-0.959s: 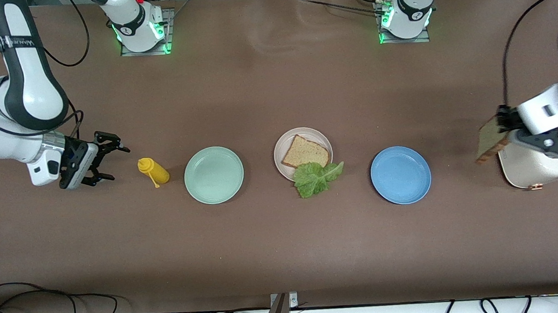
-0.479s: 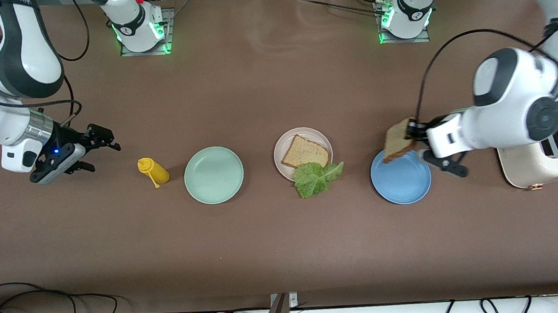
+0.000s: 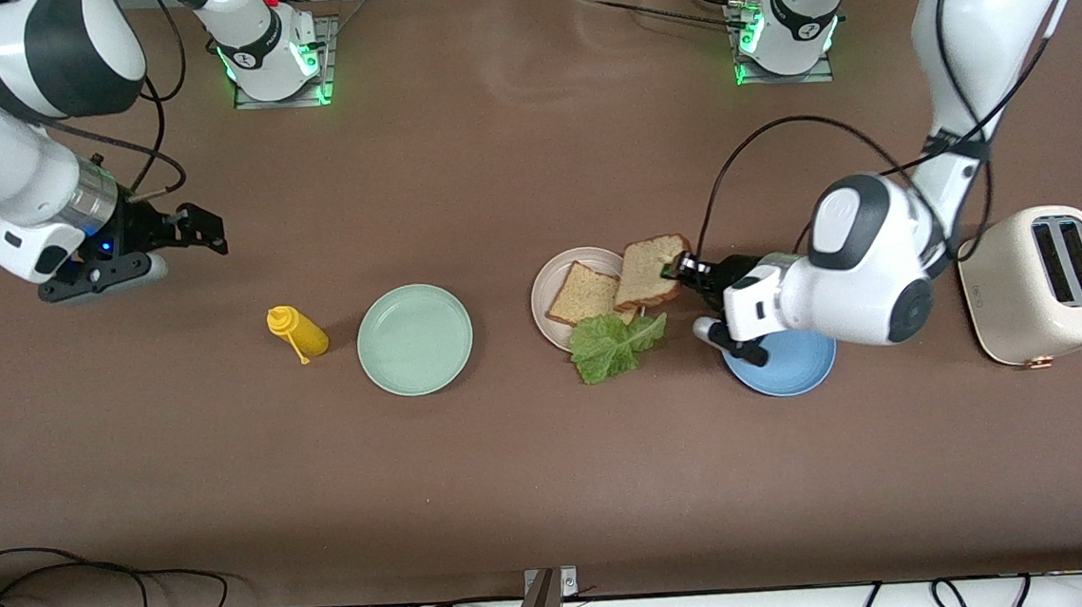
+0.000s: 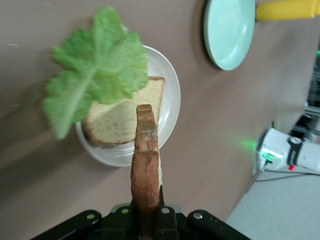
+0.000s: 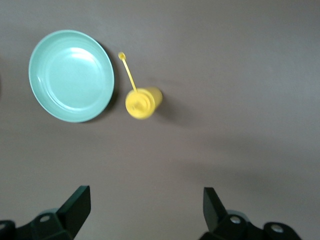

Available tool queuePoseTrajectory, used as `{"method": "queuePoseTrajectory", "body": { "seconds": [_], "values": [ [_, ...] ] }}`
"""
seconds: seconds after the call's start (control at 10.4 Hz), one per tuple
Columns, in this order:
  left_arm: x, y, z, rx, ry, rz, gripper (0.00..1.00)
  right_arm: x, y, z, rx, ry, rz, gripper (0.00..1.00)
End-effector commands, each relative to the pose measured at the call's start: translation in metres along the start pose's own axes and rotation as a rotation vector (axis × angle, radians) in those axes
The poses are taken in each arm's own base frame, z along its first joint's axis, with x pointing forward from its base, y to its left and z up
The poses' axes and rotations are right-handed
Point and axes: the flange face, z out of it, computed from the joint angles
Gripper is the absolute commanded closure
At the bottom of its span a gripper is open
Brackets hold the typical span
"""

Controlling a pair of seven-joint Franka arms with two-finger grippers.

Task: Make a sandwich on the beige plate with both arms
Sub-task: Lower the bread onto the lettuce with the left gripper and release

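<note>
One bread slice (image 3: 588,293) lies on the beige plate (image 3: 554,279), lettuce leaf (image 3: 612,343) overhanging its 5 o'clock rim. My left gripper (image 3: 675,268) pinches the second slice (image 3: 650,270) over the plate's 3 o'clock edge; placing it remains. Right gripper (image 3: 196,231) waits, jaws wide, holding nothing, over bare worktop (image 3: 515,477).

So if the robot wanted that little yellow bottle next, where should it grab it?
Probably around the body. The yellow squeeze bottle looks to stand upright on the table beside the mint green plate, its thin tip and tethered cap too slender to hold. The open right gripper is nearest, over bare table toward that end, so it could come down from above and close on the round sides, clear of the plate.
</note>
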Motion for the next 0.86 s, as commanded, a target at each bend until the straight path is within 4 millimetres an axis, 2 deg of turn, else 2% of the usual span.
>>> {"method": "queuePoseTrajectory", "body": {
  "seconds": [0.0, 0.1, 0.29, 0.38, 0.77],
  "values": [
    [0.020, -0.008, 0.028, -0.146, -0.002, 0.075, 1.00, -0.020, 0.025, -0.013, -0.017, -0.042, 0.115, 0.00],
    [0.023, -0.012, 0.043, -0.209, 0.001, 0.128, 1.00, -0.028, 0.029, -0.017, -0.058, -0.070, 0.174, 0.00],
    [0.031, -0.024, 0.059, -0.227, 0.042, 0.208, 1.00, -0.039, 0.011, -0.028, -0.121, -0.096, 0.252, 0.00],
    [0.038, -0.019, 0.060, -0.204, 0.046, 0.243, 1.00, -0.039, 0.011, -0.028, -0.122, -0.096, 0.255, 0.00],
    [0.050, -0.025, 0.058, -0.041, 0.027, 0.285, 1.00, -0.044, -0.001, -0.042, -0.126, -0.081, 0.231, 0.00]
  ]
}}
